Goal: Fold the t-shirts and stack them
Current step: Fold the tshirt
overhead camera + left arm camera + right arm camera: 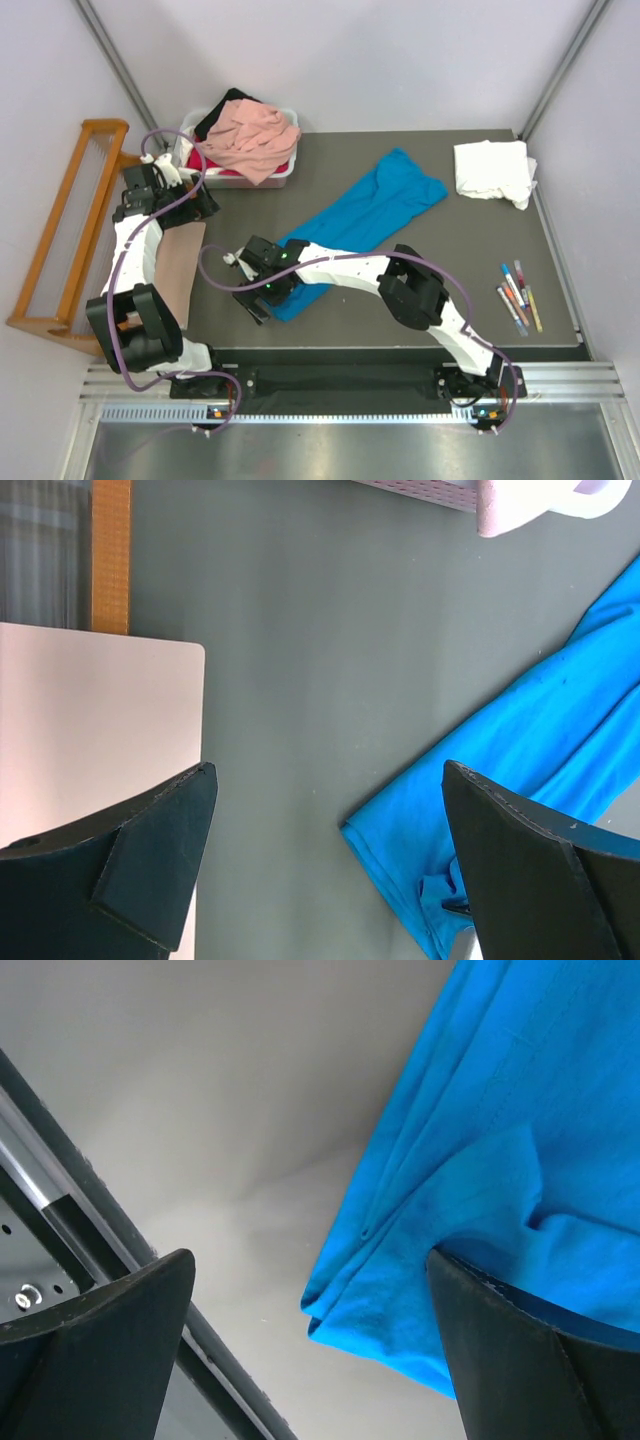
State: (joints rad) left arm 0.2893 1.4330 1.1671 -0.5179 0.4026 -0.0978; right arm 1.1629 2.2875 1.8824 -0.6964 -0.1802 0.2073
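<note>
A bright blue t-shirt lies in a long diagonal strip across the dark table, its near end bunched under my right gripper. In the right wrist view that gripper is open, with the shirt's folded corner between the fingers and one finger resting at the cloth. My left gripper hangs open over the table's left side, holding nothing. Its wrist view shows bare table between the fingers and the blue shirt to the right. A white t-shirt lies folded at the back right. Salmon-pink, red and black t-shirts are piled in the tub.
The white plastic tub stands at the back left. A wooden slatted rack leans off the table's left edge. A flat board lies beside it under the left arm. Several markers lie near the right edge.
</note>
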